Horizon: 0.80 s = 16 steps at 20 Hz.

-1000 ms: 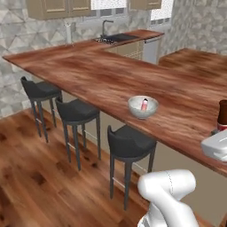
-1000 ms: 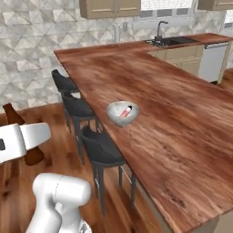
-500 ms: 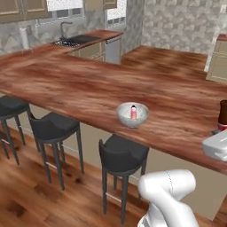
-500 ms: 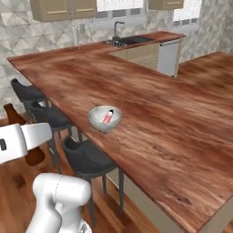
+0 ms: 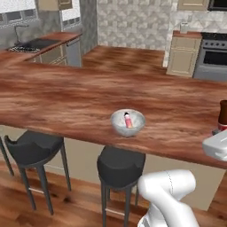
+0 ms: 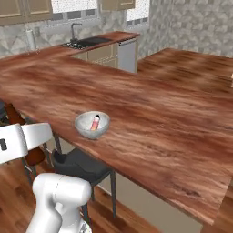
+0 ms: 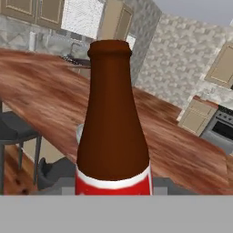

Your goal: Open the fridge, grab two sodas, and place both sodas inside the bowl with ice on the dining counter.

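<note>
Gripper [image 7: 113,193] pinches a dark-brown, red-labelled cola bottle [image 7: 113,123] upright for carrying. Round whitish-grey ice bowl [image 5: 127,123] already holds one soda [image 5: 128,120], near the glossy reddish-brown counter [image 5: 66,95] edge.

Even, shadowless light fills the rendered kitchen, bright enough to read every surface but with no visible lamp or single source. The dining counter [image 5: 66,95] carries a soft, pale sheen along its wood grain rather than hard glare, and the same wash shows in the right base view. Beneath its overhang the stools [image 5: 120,164] sit in mild shade. All three pictures are coarse and slightly soft, with jagged edges on distant cabinets. In the hand view the soda bottle [image 7: 113,118] looms close with smooth highlights down its neck; the background stays equally soft.
</note>
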Motion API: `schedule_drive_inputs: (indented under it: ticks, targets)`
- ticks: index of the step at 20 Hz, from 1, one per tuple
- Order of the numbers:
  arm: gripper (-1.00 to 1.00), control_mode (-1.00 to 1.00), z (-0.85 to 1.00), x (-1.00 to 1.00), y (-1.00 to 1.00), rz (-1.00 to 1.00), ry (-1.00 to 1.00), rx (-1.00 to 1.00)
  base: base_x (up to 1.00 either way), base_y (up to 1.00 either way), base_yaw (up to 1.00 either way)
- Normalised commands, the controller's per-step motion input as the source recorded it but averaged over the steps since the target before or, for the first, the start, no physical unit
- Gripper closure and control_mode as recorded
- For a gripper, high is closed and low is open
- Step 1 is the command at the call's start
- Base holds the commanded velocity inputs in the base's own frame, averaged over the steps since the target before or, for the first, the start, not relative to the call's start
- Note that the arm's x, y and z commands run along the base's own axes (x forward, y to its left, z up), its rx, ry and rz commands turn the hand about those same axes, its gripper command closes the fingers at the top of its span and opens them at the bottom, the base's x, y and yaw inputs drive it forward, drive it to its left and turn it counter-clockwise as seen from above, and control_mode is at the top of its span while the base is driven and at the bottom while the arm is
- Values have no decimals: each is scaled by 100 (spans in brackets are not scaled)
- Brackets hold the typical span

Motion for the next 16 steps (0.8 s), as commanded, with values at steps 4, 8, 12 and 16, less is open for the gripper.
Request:
schedule_drive_inputs:
  ticks: [4, 8, 12, 16]
  targets:
    - [100, 100, 0, 0, 0, 0, 0, 0, 26, 53, -44]
    - [100, 100, 0, 0, 0, 0, 0, 0, 33, 59, -43]
    - [100, 100, 0, 0, 0, 0, 0, 0, 37, 60, -43]
    - [100, 100, 0, 0, 0, 0, 0, 0, 46, 62, -42]
